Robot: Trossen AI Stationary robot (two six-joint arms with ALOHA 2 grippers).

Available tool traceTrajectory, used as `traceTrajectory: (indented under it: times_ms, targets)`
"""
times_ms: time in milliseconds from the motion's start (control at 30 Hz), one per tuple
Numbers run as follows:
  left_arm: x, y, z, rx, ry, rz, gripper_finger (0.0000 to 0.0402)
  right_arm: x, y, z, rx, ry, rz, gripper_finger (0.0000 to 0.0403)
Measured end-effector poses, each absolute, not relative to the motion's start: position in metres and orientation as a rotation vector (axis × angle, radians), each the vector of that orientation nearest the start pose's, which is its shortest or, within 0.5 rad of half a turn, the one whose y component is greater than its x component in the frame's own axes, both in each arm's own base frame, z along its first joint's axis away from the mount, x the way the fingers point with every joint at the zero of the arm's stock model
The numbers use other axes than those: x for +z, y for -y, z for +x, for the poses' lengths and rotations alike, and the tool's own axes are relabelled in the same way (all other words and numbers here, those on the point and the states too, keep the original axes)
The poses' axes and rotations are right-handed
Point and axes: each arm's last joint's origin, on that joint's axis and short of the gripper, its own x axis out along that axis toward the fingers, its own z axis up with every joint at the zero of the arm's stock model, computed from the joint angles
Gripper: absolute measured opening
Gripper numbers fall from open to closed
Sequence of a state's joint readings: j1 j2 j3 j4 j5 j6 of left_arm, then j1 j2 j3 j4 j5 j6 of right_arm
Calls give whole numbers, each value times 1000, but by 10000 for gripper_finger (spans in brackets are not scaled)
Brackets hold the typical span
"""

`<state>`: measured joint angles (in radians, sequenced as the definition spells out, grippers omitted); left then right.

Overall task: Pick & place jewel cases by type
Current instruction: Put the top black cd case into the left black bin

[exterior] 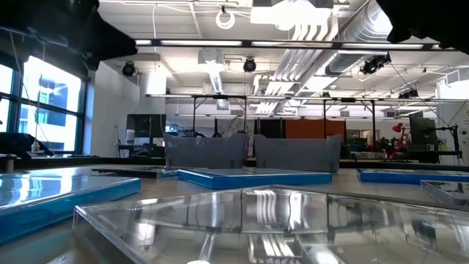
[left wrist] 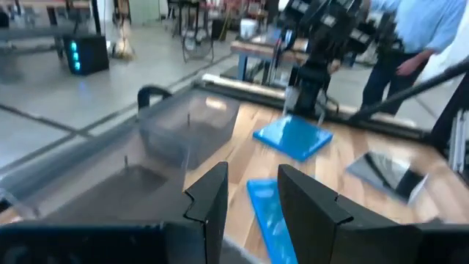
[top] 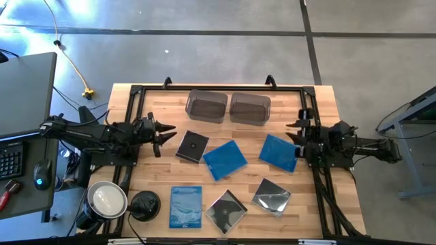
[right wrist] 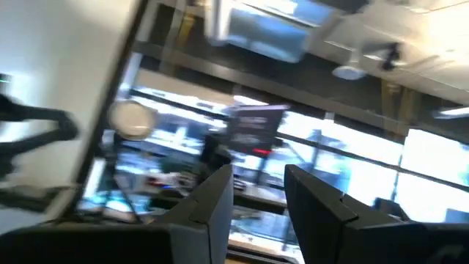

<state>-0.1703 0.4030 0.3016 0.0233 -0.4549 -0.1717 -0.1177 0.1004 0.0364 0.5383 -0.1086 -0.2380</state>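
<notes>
Six jewel cases lie flat mid-table toward the front edge: black case (top: pixel 192 145), blue case (top: pixel 225 160), second blue case (top: pixel 278 151), printed pale-blue case (top: pixel 185 206), two clear disc cases (top: pixel 226 210) (top: pixel 272 196). Two tubs (top: pixel 207 105) (top: pixel 250 108) stand at the back edge. The left gripper (top: pixel 165 133) and right gripper (top: pixel 294 131) sit at the side edges, fingers slightly spread, empty.

Two smoky tubs (top: pixel 206 106) (top: pixel 250 108) side by side at table's (top: pixel 146 182) far edge. Six cases below them: black (top: pixel 192 146), blue (top: pixel 225 160), blue (top: pixel 278 151); nearer, pale printed (top: pixel 186 206), two with shiny discs (top: pixel 226 211) (top: pixel 272 197). Left gripper (top: pixel 165 133) beside black case, right gripper (top: pixel 293 131) beside blue, both part open, empty.
</notes>
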Motion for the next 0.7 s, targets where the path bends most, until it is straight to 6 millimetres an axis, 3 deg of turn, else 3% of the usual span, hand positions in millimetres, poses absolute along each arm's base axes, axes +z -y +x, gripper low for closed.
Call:
traceTrajectory:
  times_ms: [200, 333, 567, 700]
  targets:
    - [239, 9, 134, 310, -30, -61, 119, 225, 8, 98, -51, 537, -233, 119]
    - [255, 11, 151, 366, -98, -29, 119, 236, 11, 117, -46, 468, -201, 119]
    - [287, 12, 178, 523, -359, 18, 119, 250, 19, 189, -11, 70, -130, 119]
    - [295, 12, 183, 644, -432, -91, 119, 250, 26, 232, -50, -127, -172, 119]
